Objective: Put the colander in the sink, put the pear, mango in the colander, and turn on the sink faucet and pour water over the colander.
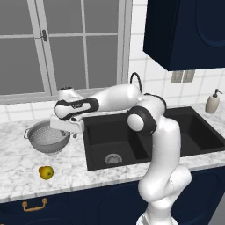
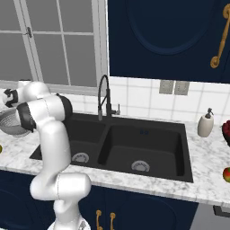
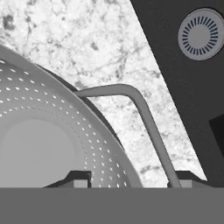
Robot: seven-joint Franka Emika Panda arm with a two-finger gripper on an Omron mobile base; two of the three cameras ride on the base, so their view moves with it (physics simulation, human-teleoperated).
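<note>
The silver perforated colander point(image 1: 46, 136) point(image 2: 11, 120) stands on the marble counter just left of the black double sink point(image 1: 184, 127) point(image 2: 148, 143). My gripper point(image 1: 72, 132) point(image 3: 131, 178) reaches down over its right edge. In the hand view one fingertip point(image 3: 78, 177) sits inside the bowl point(image 3: 52, 131) and the other lies against the wire handle point(image 3: 148, 127), so the rim is between them but not pinched. A yellow fruit point(image 1: 45, 172), the pear by its look, lies near the counter's front edge. A red-and-green fruit point(image 2: 227, 174), likely the mango, lies at the far right. The black gooseneck faucet point(image 1: 136, 79) point(image 2: 104, 96) rises behind the sink.
A beige soap dispenser point(image 1: 213, 102) point(image 2: 205, 124) stands right of the sink. A dark blue wall cabinet point(image 1: 184, 30) hangs above the right basin, and a window point(image 1: 61, 44) is behind the colander. The left basin's drain point(image 3: 201, 34) lies close beside the colander.
</note>
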